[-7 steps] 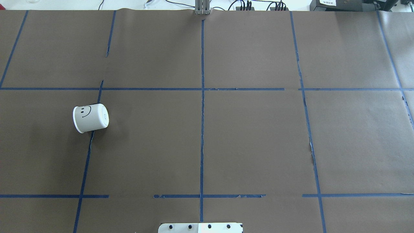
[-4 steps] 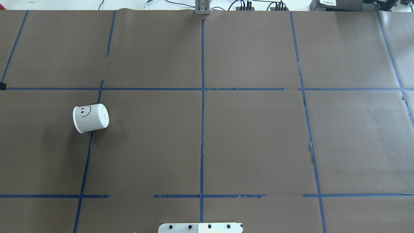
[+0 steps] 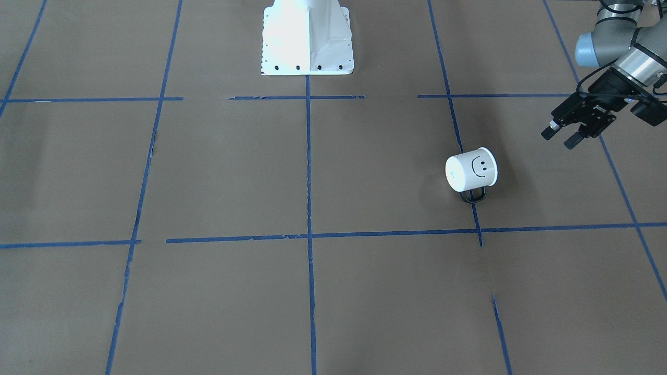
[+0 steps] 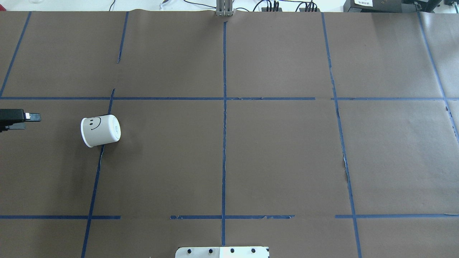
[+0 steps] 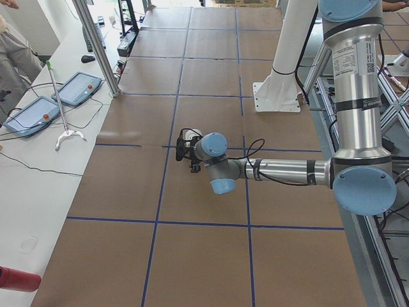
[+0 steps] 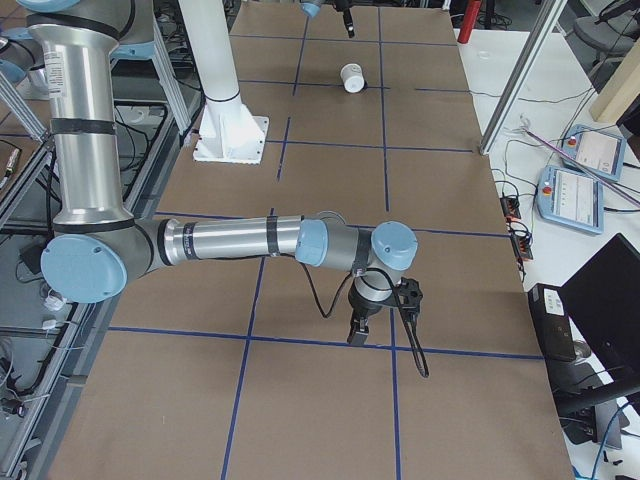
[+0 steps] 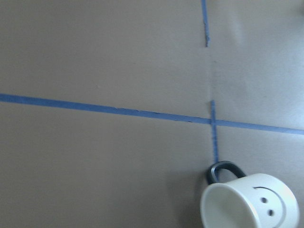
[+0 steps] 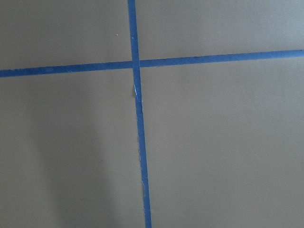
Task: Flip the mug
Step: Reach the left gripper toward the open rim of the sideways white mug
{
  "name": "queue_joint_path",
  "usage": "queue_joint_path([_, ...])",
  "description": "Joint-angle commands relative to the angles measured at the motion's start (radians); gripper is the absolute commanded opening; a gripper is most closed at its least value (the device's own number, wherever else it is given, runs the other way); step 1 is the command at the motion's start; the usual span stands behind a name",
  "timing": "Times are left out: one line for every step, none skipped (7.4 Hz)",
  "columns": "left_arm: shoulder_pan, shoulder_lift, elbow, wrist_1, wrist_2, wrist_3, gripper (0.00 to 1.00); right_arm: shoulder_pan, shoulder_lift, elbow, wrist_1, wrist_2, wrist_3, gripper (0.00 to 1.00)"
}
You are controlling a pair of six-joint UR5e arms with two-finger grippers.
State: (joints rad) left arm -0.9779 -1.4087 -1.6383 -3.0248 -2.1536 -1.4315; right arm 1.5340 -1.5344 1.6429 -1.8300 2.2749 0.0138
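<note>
The smiley mug point(image 4: 100, 130) lies on its side, left on the brown surface point(image 4: 251, 161), mouth facing the left tool point(image 3: 557, 139). That tool is open and empty. It should come in low and pinch the rim, missing the handle point(image 3: 473, 196). Right tool point(image 6: 357, 338): open and empty.

Ahead of left gripper point(image 3: 558, 138): bare table point(image 3: 365, 291) up to the mug point(image 3: 471, 169), which stands apart from the gripper.
Obstacle: the mug lies on its side, its open mouth turned toward the left gripper.
Handle point(image 3: 473, 195): sticks out low from the mug's side that faces away from the robot base point(image 3: 307, 36).
Beyond the mug: open table, with only flat tape lines point(image 3: 307, 156).
Left gripper opening: fingers spread.
Below right gripper point(image 6: 358, 330): bare table, well apart from the mug.
</note>
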Motion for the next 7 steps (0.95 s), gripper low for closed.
queue_joint_path([0.156,-0.041,0.024,-0.136,0.232,-0.234,1.00,0.000,0.000,0.000,0.000,0.000,0.000,1.00])
queue_joint_path([0.172,-0.059,0.088,-0.234,0.254,-0.263,1.00,0.000,0.000,0.000,0.000,0.000,0.000,1.00])
queue_joint_path([0.188,-0.105,0.174,-0.350,0.267,-0.292,1.00,0.000,0.000,0.000,0.000,0.000,0.000,1.00])
queue_joint_path([0.221,-0.160,0.261,-0.453,0.356,-0.334,1.00,0.000,0.000,0.000,0.000,0.000,0.000,1.00])
queue_joint_path([0.257,-0.197,0.308,-0.477,0.395,-0.334,1.00,0.000,0.000,0.000,0.000,0.000,0.000,1.00])
queue_joint_path([0.268,-0.216,0.327,-0.479,0.402,-0.336,1.00,0.000,-0.001,0.000,0.000,0.000,0.000,1.00])
queue_joint_path([0.281,-0.216,0.334,-0.483,0.406,-0.337,1.00,0.000,0.000,0.000,0.000,0.000,0.000,1.00])
